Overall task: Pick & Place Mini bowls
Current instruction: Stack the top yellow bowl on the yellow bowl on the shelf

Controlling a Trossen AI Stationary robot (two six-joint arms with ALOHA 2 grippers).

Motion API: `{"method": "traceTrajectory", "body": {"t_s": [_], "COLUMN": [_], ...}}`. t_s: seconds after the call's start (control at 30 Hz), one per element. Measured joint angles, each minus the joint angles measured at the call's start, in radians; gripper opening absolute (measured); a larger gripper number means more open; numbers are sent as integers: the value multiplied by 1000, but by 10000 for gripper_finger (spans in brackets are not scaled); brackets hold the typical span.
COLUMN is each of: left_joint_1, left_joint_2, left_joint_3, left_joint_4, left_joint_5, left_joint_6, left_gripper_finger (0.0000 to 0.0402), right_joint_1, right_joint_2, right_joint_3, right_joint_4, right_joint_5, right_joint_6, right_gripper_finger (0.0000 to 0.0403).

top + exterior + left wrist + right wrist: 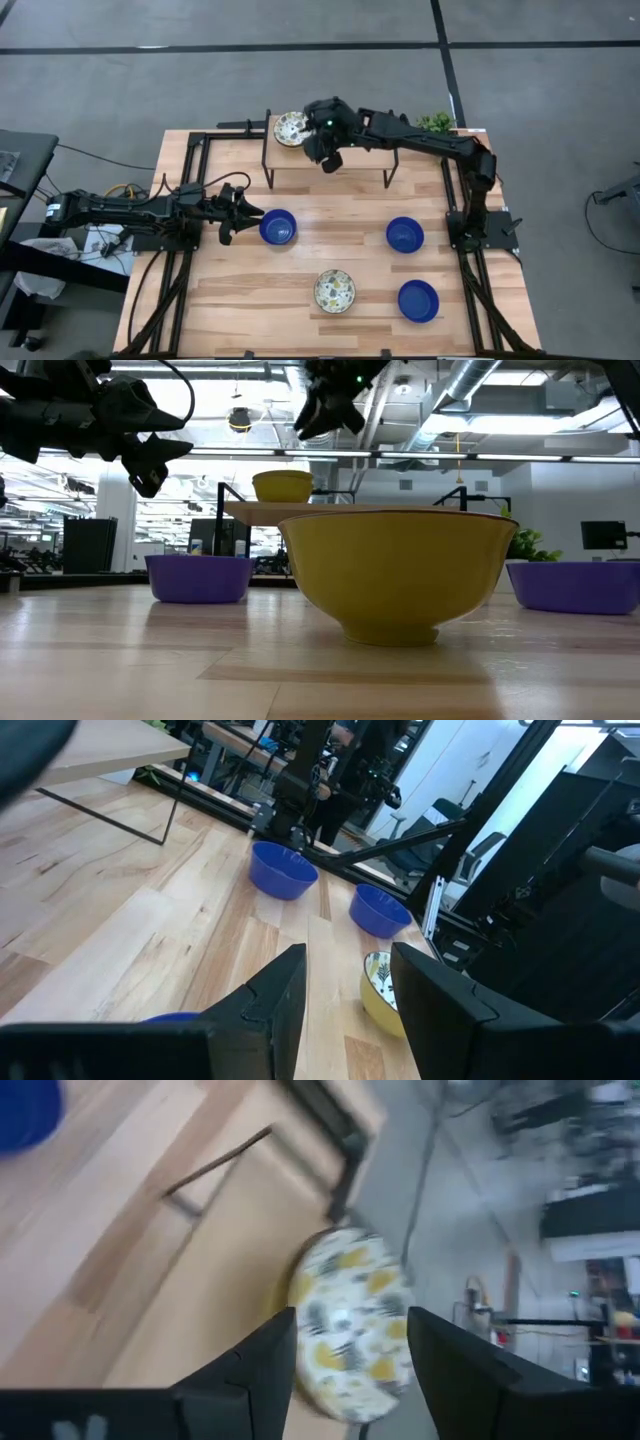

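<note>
Three blue mini bowls stand on the table, at the left (pixel 278 227), the right (pixel 404 235) and the near right (pixel 418 300). One patterned bowl (pixel 334 291), yellow outside (pixel 395 575), stands near the front. Another patterned bowl (pixel 291 128) stands on the left end of a raised wooden shelf (pixel 350 135). A third patterned bowl is out of view. My left gripper (pixel 245 218) is open and empty, just left of the left blue bowl and above table height (pixel 150 460). My right gripper (pixel 350 1350) is open and empty above the shelf (pixel 329 155), just right of the shelf bowl (pixel 350 1320).
The shelf stands on thin black legs (pixel 267 165) at the table's far side. Black frame rails (pixel 190 160) run along the table's left and right edges. A small green plant (pixel 436 122) stands at the far right corner. Bare wood lies between the bowls.
</note>
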Motion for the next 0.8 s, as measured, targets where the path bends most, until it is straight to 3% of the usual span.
{"method": "traceTrajectory", "body": {"t_s": [0.23, 0.8], "left_joint_1": [0, 0], "left_joint_2": [0, 0], "left_joint_3": [0, 0], "left_joint_4": [4, 11], "left_joint_5": [0, 0], "left_joint_6": [0, -1], "left_gripper_finger": [145, 145], "right_joint_1": [-72, -111], "right_joint_2": [33, 76], "right_joint_3": [-2, -2], "right_joint_4": [36, 25], "right_joint_5": [-11, -47], "right_joint_6": [53, 82], "right_gripper_finger": [181, 177]}}
